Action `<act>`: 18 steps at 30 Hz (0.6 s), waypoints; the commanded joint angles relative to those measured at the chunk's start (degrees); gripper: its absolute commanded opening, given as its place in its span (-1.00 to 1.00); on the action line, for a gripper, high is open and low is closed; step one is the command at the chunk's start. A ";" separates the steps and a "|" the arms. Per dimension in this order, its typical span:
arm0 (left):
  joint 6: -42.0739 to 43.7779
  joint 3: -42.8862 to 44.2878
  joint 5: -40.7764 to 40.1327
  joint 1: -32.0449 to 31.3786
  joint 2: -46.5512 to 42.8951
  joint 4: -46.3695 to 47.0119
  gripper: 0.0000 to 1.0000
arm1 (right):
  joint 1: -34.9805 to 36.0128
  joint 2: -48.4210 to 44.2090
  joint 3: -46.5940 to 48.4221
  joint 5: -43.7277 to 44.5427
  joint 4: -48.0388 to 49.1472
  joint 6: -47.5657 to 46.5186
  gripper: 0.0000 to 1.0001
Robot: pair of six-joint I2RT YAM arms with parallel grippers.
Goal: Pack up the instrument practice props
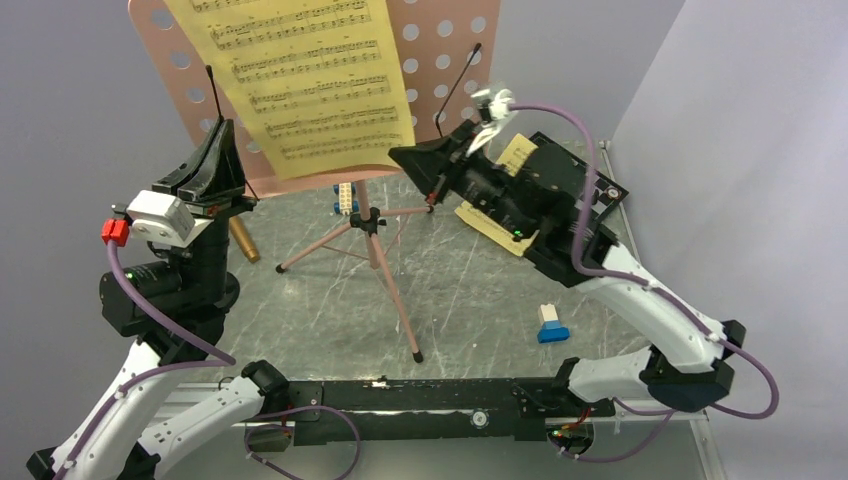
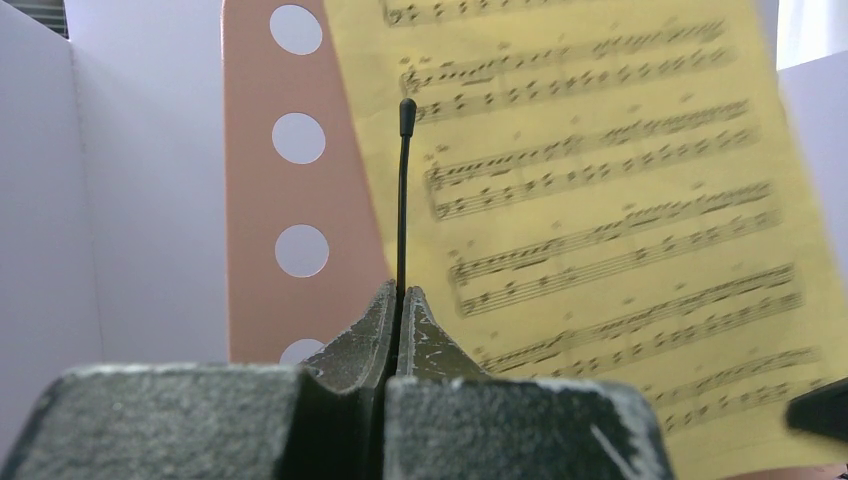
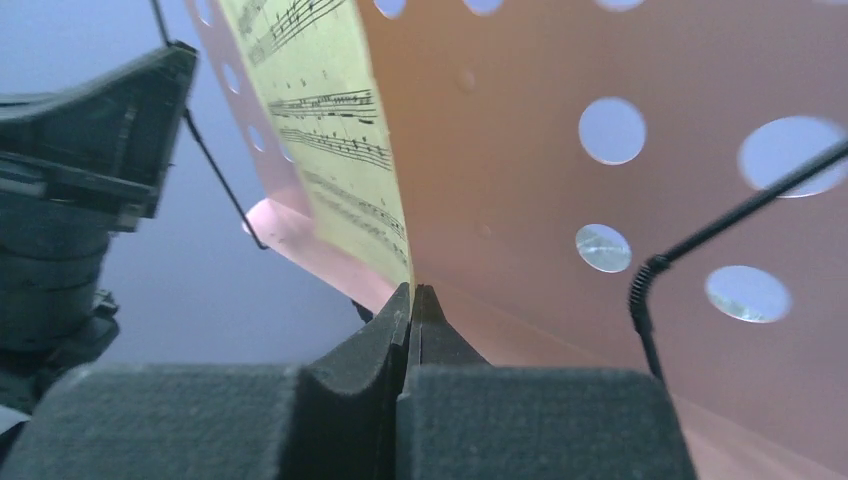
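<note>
The pink music stand [image 1: 440, 40] rises at the back on its tripod [image 1: 375, 240], and a yellow sheet-music page [image 1: 310, 80] leans on its perforated desk [image 2: 250, 200]. My left gripper [image 1: 218, 125] points upward and is shut on the stand's thin black wire page holder [image 2: 403, 200] at the desk's left edge, jaws [image 2: 401, 292] pressed together. My right gripper [image 1: 393, 153] is shut on the page's lower right corner [image 3: 412, 290]. A second wire holder [image 3: 700, 240] crosses the desk's right side. A gold-brown microphone [image 1: 243, 240] lies on the table behind my left arm.
Another yellow page [image 1: 495, 228] lies partly under my right arm, beside a flat black board [image 1: 575, 175]. A blue and white toy brick car [image 1: 550, 325] sits at the front right, a small one [image 1: 345, 198] behind the tripod. Grey walls close in on both sides.
</note>
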 commanded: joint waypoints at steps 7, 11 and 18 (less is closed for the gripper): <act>0.18 -0.40 0.93 -0.01 0.98 1.43 -1.00 | -0.58 -17.04 -3.20 9.41 -3.90 -8.24 -1.00; 0.22 -0.71 0.34 0.05 1.43 1.47 -0.95 | -0.62 -25.57 -9.80 21.45 -2.57 -12.30 -1.00; -0.22 -0.87 1.42 0.02 0.19 0.19 -0.07 | -0.57 -43.63 -26.15 14.67 -0.64 -21.43 -1.00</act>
